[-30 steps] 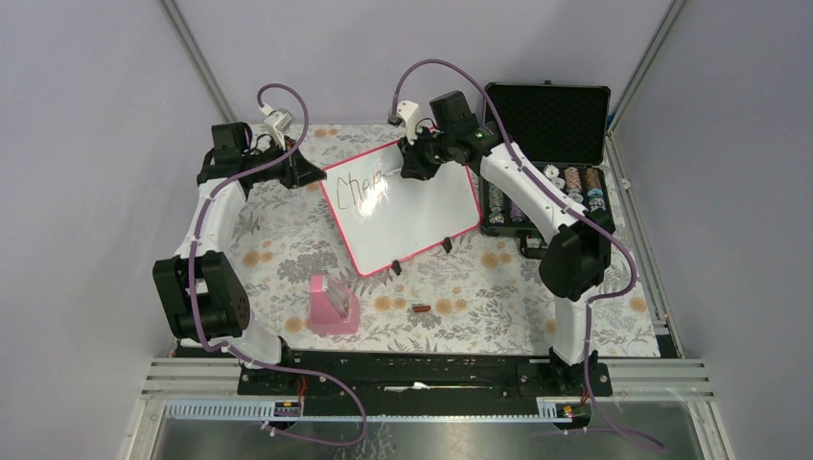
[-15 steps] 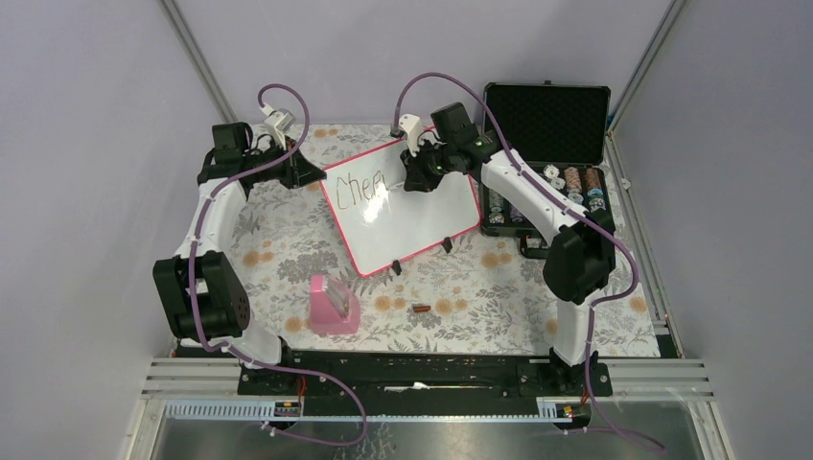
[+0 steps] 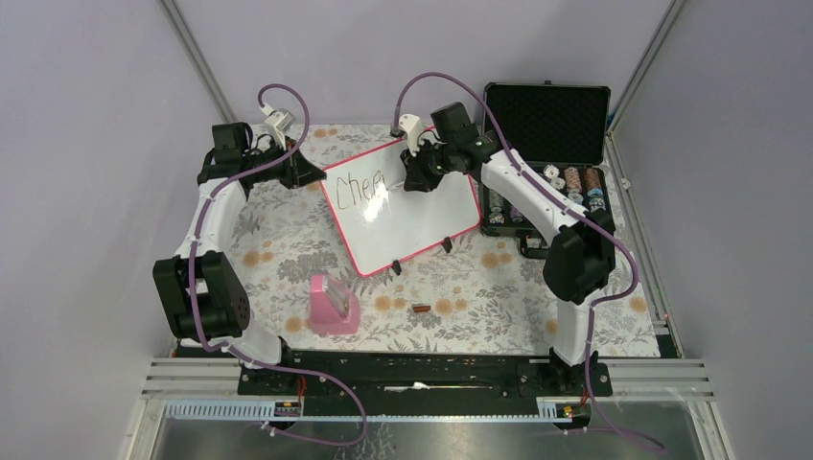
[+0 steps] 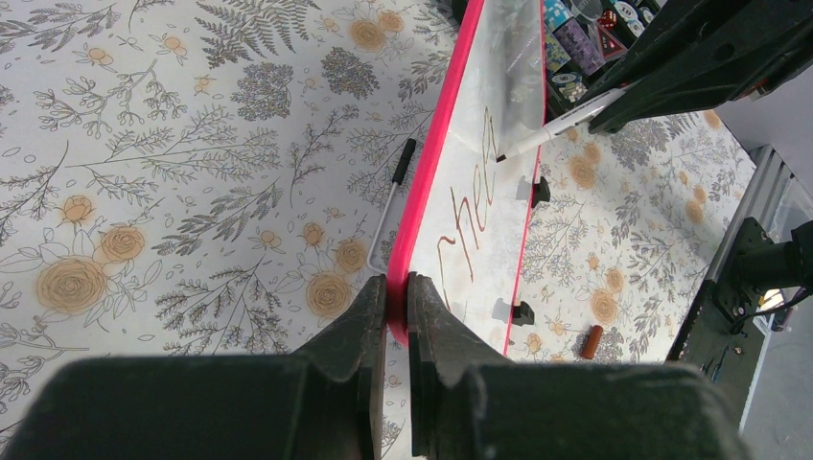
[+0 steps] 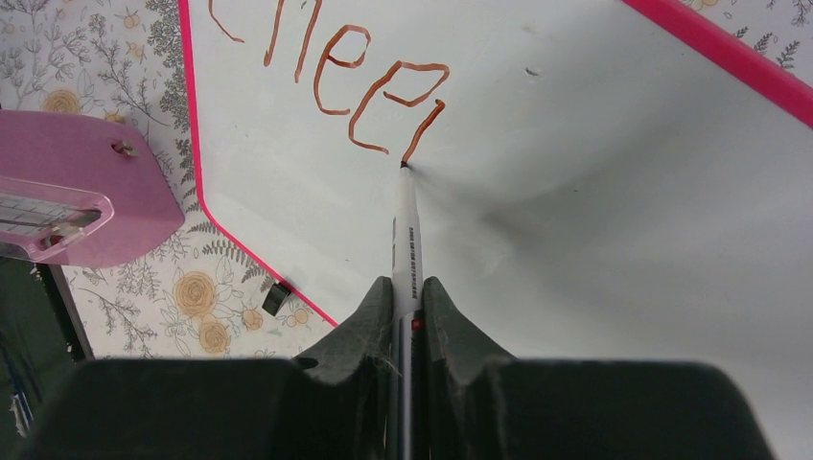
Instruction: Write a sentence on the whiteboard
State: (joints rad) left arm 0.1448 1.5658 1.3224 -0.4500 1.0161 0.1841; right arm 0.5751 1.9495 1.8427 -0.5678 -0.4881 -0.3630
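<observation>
The whiteboard [image 3: 422, 216], glossy white with a pink-red frame, lies tilted on the floral table. It also shows in the left wrist view [image 4: 479, 225] and the right wrist view [image 5: 594, 144]. The sentence [image 3: 362, 189] reads "Chee" plus part of another letter in brown marker; it also shows in the right wrist view [image 5: 364, 81]. My left gripper [image 4: 397, 287] is shut on the whiteboard's pink frame at its left corner. My right gripper [image 5: 407, 292] is shut on a white marker [image 5: 406, 230], whose tip touches the board at the end of the last stroke.
An open black foam-lined case [image 3: 548, 144] with poker chips stands to the right of the board. A pink device with a clear window and a small brown marker cap [image 3: 420, 309] lie on the cloth in front of the board.
My right gripper has shifted slightly with the marker, and a further stroke has been added after "Chee". The left arm has not moved.
</observation>
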